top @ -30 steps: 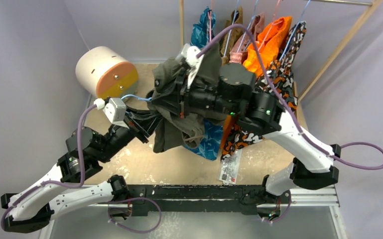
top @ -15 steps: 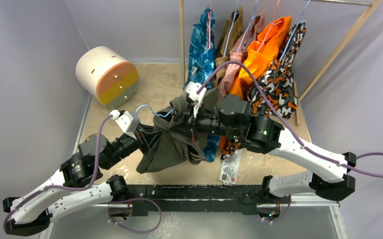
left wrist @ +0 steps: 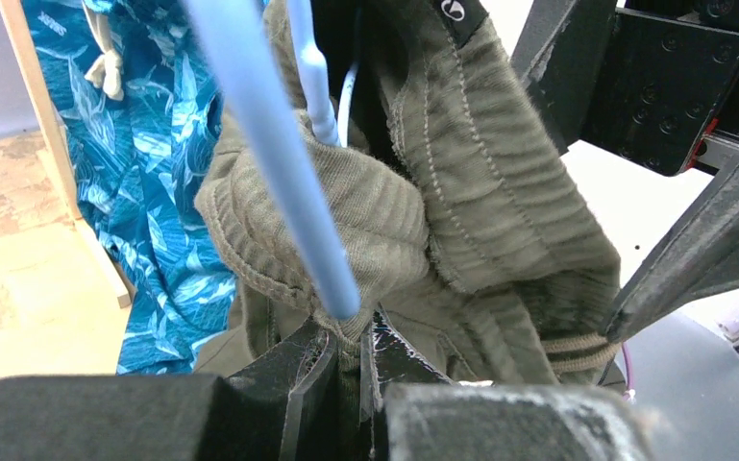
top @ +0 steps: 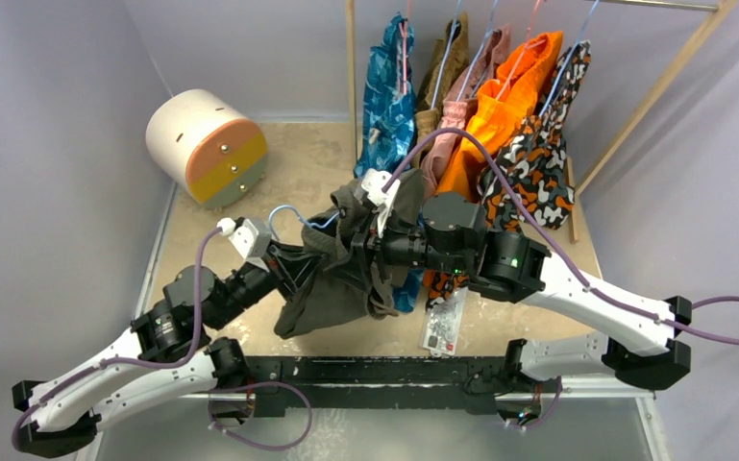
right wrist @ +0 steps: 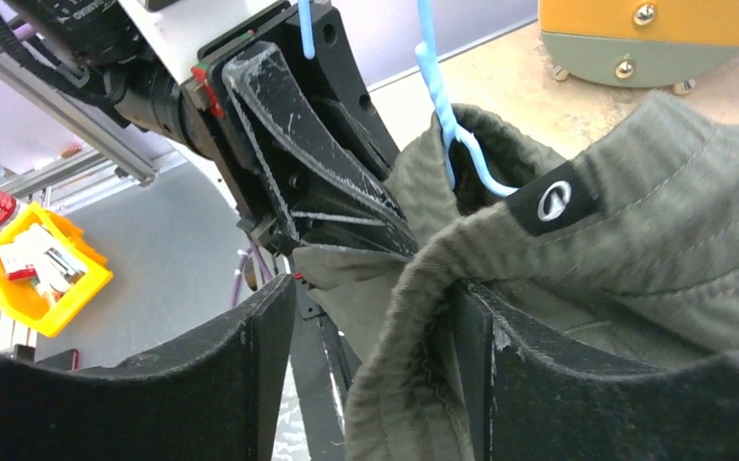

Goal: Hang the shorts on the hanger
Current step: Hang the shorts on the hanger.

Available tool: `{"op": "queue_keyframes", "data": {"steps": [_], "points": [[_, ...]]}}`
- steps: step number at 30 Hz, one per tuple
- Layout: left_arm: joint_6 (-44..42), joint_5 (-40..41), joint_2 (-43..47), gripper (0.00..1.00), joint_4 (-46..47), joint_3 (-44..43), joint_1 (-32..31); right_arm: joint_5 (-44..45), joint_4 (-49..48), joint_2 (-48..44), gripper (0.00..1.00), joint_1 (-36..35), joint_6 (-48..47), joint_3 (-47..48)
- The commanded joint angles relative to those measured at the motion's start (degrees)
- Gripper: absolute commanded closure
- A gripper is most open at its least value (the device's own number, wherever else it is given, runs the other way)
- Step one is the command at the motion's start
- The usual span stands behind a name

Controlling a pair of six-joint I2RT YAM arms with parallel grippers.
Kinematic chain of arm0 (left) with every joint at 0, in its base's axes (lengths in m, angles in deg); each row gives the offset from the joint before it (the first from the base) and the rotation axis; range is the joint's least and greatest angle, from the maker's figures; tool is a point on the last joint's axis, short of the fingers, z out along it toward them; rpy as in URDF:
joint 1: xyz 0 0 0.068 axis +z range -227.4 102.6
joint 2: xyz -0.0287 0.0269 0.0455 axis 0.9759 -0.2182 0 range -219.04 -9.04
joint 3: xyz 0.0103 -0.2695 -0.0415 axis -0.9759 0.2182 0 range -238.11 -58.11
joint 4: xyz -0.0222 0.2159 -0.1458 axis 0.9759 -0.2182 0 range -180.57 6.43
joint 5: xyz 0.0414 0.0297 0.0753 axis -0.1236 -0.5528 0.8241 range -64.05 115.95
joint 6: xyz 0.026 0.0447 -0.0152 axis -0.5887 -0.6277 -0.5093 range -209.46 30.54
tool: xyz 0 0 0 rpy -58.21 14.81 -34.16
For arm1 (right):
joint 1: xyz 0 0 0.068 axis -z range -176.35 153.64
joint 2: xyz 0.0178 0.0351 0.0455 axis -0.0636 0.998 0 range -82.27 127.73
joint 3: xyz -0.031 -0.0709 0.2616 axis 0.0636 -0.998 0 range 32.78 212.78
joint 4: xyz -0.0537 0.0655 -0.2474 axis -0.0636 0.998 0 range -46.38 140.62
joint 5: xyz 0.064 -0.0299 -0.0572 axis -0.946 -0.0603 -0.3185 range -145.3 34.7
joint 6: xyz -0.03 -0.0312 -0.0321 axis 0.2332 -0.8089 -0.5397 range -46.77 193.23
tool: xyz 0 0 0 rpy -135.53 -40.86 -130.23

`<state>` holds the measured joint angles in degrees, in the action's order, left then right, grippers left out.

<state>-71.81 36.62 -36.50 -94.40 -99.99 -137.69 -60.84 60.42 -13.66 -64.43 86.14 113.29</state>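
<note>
**Fig.** Top, L-wrist and R-wrist views. The shorts (top: 332,283) are shown bunched at mid-table, hung btwn the two arms in front of the clothes rack (top: 351,58). Whether the hem touches the table (top: 250,317) cannot be told. The hanger (left wrist: 269,144) is threaded into the waistband, w/ its hook seen toward the L side in the top view. L gripper (left wrist: 344,360): fingers are set narrow and pinched on the olive fabric. R gripper (right wrist: 370,293): fingers are spread apart. The waistband fold lies btwn them, touching one finger, w/ a gap at the other. Blue patterned shorts (top: 389,86) are hung just behind.
</note>
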Motion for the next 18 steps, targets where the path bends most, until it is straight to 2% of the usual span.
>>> {"op": "queue_keyframes", "data": {"steps": [1,9,15,18], "points": [[1.1,1.1,2.4,1.0,10.4,-0.7,0.0,1.1,1.2,-2.6,0.35,-0.6,0.1,2.2],[1.0,3.5,5.8,1.0,8.9,0.1,0.0,11.2,7.9,-2.8,0.18,-0.6,-3.0,9.4],[0.5,3.1,5.9,1.0,7.6,-0.6,0.0,19.3,7.6,-4.5,0.16,-0.6,-2.8,9.1],[0.5,2.6,6.0,1.0,7.4,-0.7,0.0,24.4,9.1,-4.9,0.18,-0.6,0.5,8.9]]}}
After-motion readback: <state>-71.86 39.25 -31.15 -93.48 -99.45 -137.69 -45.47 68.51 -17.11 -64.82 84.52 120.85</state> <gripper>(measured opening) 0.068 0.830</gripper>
